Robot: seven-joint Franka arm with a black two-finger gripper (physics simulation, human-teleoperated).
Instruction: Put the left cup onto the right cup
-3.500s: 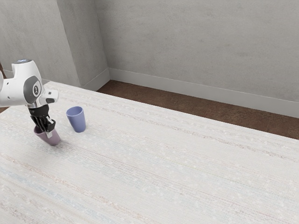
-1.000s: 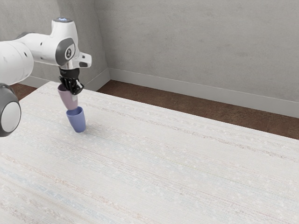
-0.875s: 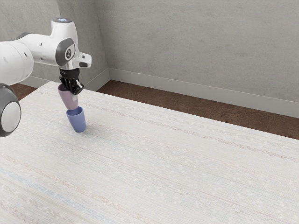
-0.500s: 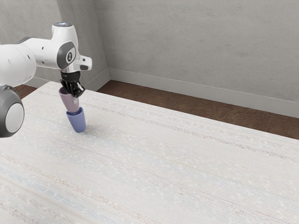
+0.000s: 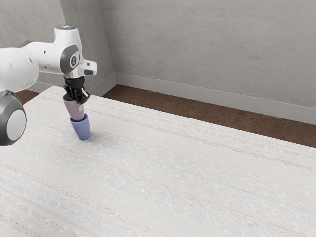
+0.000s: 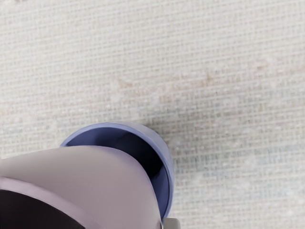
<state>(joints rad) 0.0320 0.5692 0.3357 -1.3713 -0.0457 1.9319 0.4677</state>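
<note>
Gripper (image 5: 76, 97) clamped on tilted mauve cup (image 5: 76, 110); its base hidden inside blue cup (image 5: 82, 129) on table (image 5: 197, 173)

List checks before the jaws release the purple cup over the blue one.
1. Jaws shut on purple cup rim: ok.
2. Purple cup's base inside blue cup mouth: ok.
3. Purple cup seated fully down: cannot tell.
4. Purple cup centred in blue cup: cannot tell; the wrist view shows it toward one side of the opening.
5. Blue cup standing on table: ok.
</note>
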